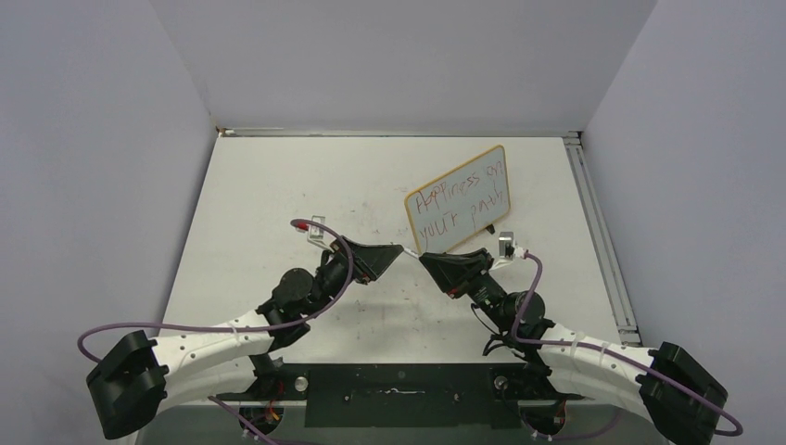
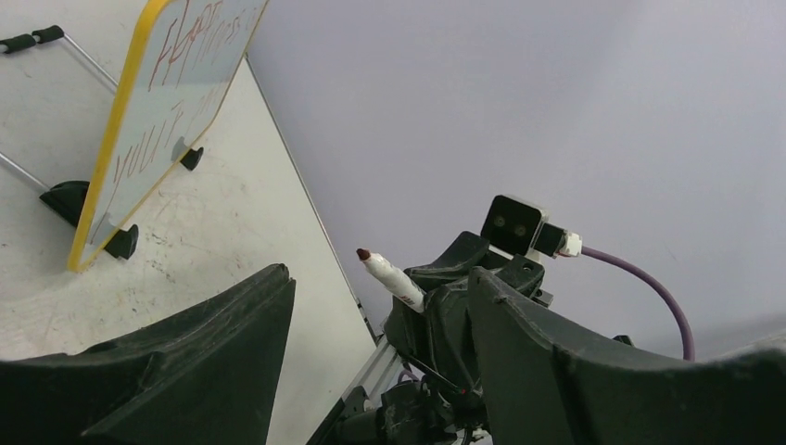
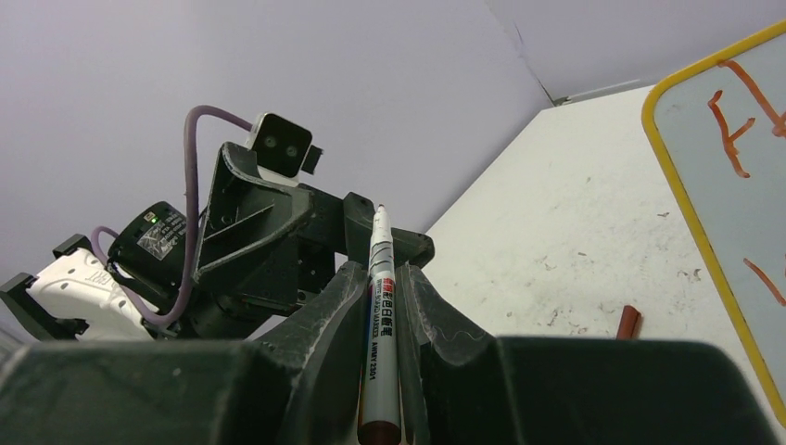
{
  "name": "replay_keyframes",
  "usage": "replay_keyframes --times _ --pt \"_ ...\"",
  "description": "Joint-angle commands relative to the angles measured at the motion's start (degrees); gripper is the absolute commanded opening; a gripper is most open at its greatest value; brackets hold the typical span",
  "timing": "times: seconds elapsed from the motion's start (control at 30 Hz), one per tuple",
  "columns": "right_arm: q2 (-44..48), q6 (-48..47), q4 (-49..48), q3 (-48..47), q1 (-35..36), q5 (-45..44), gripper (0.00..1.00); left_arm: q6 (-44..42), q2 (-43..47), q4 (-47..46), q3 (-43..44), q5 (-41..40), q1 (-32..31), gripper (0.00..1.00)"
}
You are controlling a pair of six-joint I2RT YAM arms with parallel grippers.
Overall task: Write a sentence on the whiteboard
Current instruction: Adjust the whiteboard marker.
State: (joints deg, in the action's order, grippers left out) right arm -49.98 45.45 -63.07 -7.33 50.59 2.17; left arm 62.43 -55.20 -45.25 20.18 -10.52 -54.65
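The whiteboard (image 1: 459, 199) stands tilted at the table's middle right, yellow-framed with black feet. The sentence (image 1: 461, 185) runs across it in two lines of thin red handwriting. My right gripper (image 1: 426, 259) hovers just in front of the board's left corner, shut on a white marker (image 3: 380, 315) whose red tip (image 2: 363, 253) points at my left gripper (image 1: 397, 252). The left gripper is open, its fingers (image 2: 204, 352) wide apart and holding nothing, nose to nose with the right one. In the right wrist view the board's yellow-looking edge (image 3: 690, 213) fills the right side.
A small red cap (image 3: 629, 321) lies on the table near the board's foot. A metal rail (image 1: 593, 232) runs along the table's right edge. Grey walls close the table in at the back and on both sides.
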Motion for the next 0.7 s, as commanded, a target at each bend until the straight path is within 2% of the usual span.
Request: replay_keyframes --times 0.0,0.47,0.67 --pt "-0.22 -1.53 -5.13 -2.46 0.82 -1.64 0.05 1.11 -0.39 -2.8 3.42 -1.1 -0.1 0.65" --pt "-2.96 -2.51 -6.96 -2.07 1.44 -2.0 0.06 2.62 -4.62 0.26 7.92 1.04 0.02 0.47" --pt "-3.35 -2.9 -6.45 -2.16 1.48 -1.91 0.06 3.68 -5.25 0.04 8.01 1.12 0.11 0.31"
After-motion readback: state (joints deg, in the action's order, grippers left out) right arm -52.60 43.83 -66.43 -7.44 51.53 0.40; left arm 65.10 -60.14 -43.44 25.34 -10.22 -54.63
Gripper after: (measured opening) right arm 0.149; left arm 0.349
